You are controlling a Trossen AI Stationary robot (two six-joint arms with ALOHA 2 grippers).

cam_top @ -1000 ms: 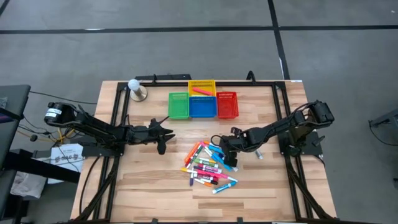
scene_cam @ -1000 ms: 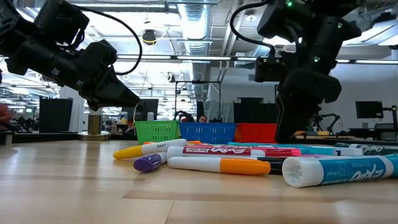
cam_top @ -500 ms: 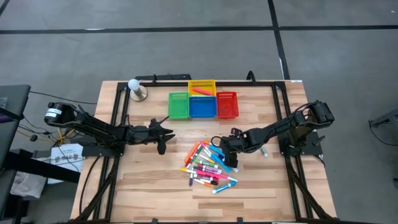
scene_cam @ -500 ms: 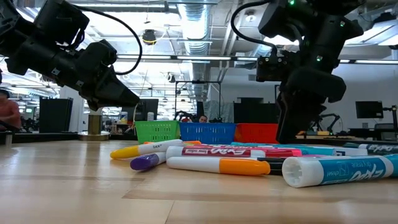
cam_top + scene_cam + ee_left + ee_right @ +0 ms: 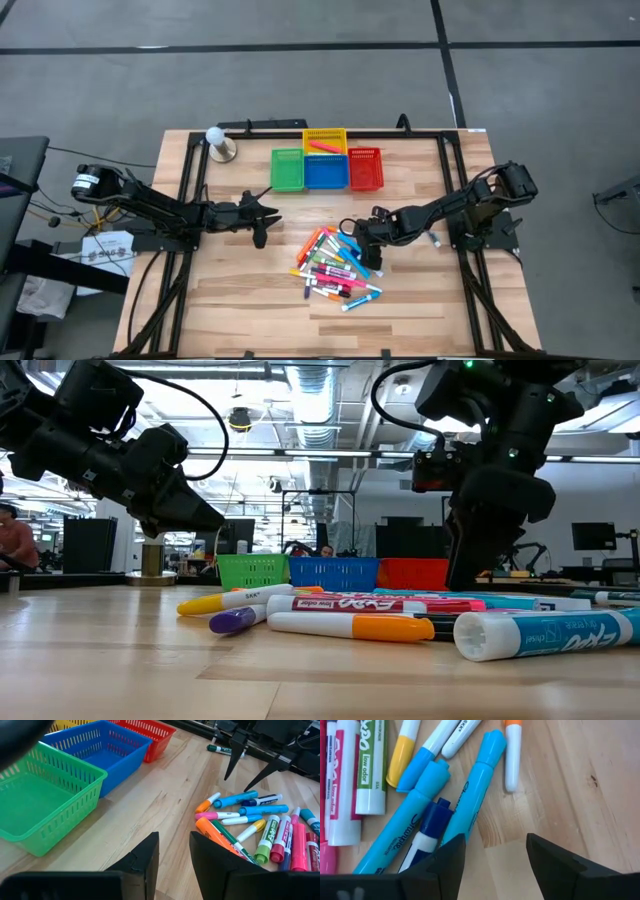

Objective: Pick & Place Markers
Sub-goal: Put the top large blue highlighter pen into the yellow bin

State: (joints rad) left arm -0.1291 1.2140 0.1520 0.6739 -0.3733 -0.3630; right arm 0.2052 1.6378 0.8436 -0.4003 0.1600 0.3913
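Observation:
Several markers [image 5: 335, 266] with coloured caps lie in a loose pile on the wooden table, near its middle. My right gripper [image 5: 368, 240] hangs open over the pile's right edge, pointing steeply down. In the right wrist view its fingers [image 5: 447, 860] straddle bare wood beside two light blue markers [image 5: 470, 795]. One pink marker [image 5: 322, 146] lies in the yellow basket [image 5: 324, 134]. A single dark-capped marker [image 5: 435, 240] lies apart, near the right arm's base. My left gripper [image 5: 262, 216] waits left of the pile, above the table, with a narrow gap between its fingers and nothing in it [image 5: 174, 855].
Green [image 5: 287, 170], blue [image 5: 325, 172] and red [image 5: 365, 170] baskets stand in a row behind the pile, the yellow one behind them. A white ball on a small stand [image 5: 218, 142] sits far left. Black rails [image 5: 455, 190] frame the table.
The lone dark-capped marker has rolled along the table from beside my right gripper toward the right edge. Both arms have stayed in place.

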